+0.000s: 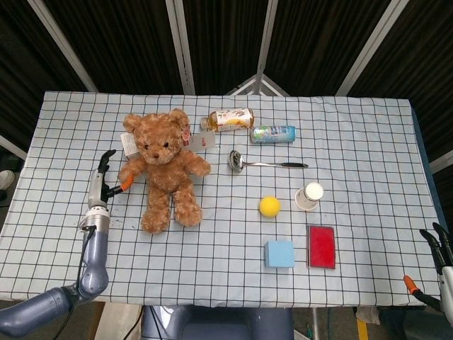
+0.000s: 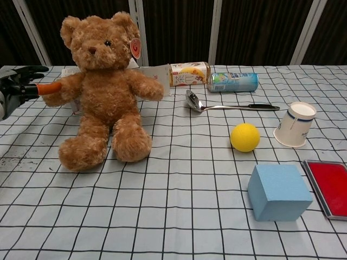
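A brown teddy bear [image 1: 161, 166] [image 2: 103, 92] sits upright at the left of the checked tablecloth, with a red tag at its ear. My left hand [image 1: 99, 185] [image 2: 13, 89] hovers just left of the bear with its fingers spread. Its orange-tipped thumb reaches toward the bear's outstretched paw and holds nothing. My right hand [image 1: 440, 255] hangs off the table's front right corner, fingers apart and empty; the chest view does not show it.
A bottle [image 1: 228, 119] and a can [image 1: 272, 133] lie at the back, with a ladle [image 1: 258, 163] in front of them. Further forward are a yellow ball [image 1: 269, 206], an upside-down paper cup [image 1: 309, 195], a blue block [image 1: 279, 253] and a red box [image 1: 321, 246].
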{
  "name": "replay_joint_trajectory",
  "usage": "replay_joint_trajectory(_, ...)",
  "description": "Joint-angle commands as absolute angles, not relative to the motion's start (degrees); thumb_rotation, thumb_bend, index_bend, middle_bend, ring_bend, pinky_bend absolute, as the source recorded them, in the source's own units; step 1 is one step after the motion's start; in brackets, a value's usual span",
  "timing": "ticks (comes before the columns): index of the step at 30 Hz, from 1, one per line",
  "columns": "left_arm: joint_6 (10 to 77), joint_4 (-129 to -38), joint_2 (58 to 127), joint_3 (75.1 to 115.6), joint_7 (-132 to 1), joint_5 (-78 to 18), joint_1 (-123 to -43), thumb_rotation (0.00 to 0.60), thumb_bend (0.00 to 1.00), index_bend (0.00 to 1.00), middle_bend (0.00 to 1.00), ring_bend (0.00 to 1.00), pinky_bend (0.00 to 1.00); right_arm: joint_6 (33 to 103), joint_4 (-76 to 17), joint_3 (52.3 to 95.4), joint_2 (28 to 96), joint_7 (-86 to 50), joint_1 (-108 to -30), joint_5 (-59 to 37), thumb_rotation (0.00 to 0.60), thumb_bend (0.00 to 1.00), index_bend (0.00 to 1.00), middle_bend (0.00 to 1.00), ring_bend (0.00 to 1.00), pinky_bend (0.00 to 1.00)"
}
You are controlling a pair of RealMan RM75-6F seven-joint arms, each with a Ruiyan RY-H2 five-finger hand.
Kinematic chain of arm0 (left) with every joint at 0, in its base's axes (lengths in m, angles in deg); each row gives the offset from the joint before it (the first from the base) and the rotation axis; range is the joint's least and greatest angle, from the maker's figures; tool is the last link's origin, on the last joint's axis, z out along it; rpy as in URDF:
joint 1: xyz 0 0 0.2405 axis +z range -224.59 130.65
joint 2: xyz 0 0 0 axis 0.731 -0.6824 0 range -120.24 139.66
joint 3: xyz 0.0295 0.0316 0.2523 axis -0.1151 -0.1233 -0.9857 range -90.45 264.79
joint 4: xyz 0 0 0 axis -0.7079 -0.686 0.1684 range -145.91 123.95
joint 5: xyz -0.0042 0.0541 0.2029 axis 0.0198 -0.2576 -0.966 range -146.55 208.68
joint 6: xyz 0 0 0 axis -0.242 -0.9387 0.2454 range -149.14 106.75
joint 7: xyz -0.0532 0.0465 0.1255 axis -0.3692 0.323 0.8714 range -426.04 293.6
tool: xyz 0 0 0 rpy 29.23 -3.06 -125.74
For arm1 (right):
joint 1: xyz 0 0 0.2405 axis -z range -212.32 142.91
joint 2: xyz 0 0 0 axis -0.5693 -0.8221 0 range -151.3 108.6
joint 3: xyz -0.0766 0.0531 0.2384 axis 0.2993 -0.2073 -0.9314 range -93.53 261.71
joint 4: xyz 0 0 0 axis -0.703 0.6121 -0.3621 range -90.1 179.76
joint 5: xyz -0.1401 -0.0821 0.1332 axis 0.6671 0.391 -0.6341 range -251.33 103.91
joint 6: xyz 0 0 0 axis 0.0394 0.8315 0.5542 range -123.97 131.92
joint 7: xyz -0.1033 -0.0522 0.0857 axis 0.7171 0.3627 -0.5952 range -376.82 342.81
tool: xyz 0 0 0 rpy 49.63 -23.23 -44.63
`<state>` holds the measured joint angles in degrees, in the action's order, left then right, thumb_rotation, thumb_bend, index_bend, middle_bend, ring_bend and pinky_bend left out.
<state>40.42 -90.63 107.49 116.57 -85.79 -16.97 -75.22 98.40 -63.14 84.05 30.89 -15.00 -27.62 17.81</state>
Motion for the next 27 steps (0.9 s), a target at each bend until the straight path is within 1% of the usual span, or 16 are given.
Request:
replay_joint_trajectory(1,45.08,-97.62,102.64,113.1,-87.25,-24.32,-70.73,0.6,0.46,0.15,0.01,0.0,0.0,98.44,-63.18,84.05,30.89,-14.98,-27.62,17.85,0.6,0.22,0.14,0.06,0.1,0.0)
replay_joint_trajectory(4,49.65,-106.17,96.17,109.25,-85.32,-29.9,-65.79,0.6,0.46,0.21,0.07,0.0,0.0,98.59,-63.23,84.04,30.85,-15.05,-27.55,17.89,0.6,0.22,0.14,0.06,0.1,0.0)
replay_joint_trajectory(7,57.4,-112.98,88.42,104.57,-77.65,-35.89,-60.1,0.6,0.46,0.27,0.1,0.0,0.0,98.73,-63.25,84.03,30.8,-15.16,-27.5,17.93,0.6,0.22,0.14,0.06,0.1,0.0)
replay_joint_trajectory(10,67.76,-115.57,82.69,100.84,-66.91,-41.32,-54.48,0.6,0.46,0.29,0.11,0.0,0.0,98.65,-63.26,84.11,30.82,-15.12,-27.54,18.14,0.6,0.22,0.14,0.06,0.1,0.0)
replay_joint_trajectory(13,75.7,-117.28,79.25,98.03,-57.4,-42.51,-49.45,0.6,0.46,0.29,0.11,0.0,0.0,98.61,-63.3,84.18,30.87,-14.84,-27.59,18.4,0.6,0.22,0.14,0.06,0.1,0.0)
replay_joint_trajectory(15,79.31,-118.48,77.84,96.78,-53.83,-42.76,-46.95,0.6,0.46,0.29,0.11,0.0,0.0,98.67,-63.35,84.17,30.95,-14.58,-27.58,18.48,0.6,0.22,0.14,0.06,0.1,0.0)
replay_joint_trajectory(17,81.46,-118.99,77.06,95.95,-52.8,-42.88,-45.17,0.6,0.46,0.29,0.11,0.0,0.0,98.81,-63.36,84.15,31.01,-14.38,-27.56,18.6,0.6,0.22,0.14,0.06,0.1,0.0)
replay_joint_trajectory(21,83.5,-117.92,76.09,94.47,-52.78,-43.0,-42.65,0.6,0.46,0.29,0.09,0.0,0.0,99.36,-63.04,83.87,31.3,-13.54,-27.46,18.61,0.6,0.22,0.14,0.06,0.1,0.0)
replay_joint_trajectory(27,83.92,-118.02,75.12,93.04,-51.84,-43.68,-41.17,0.6,0.46,0.29,0.08,0.0,0.0,98.91,-62.52,83.46,31.86,-12.91,-27.81,17.88,0.6,0.22,0.14,0.06,0.1,0.0)
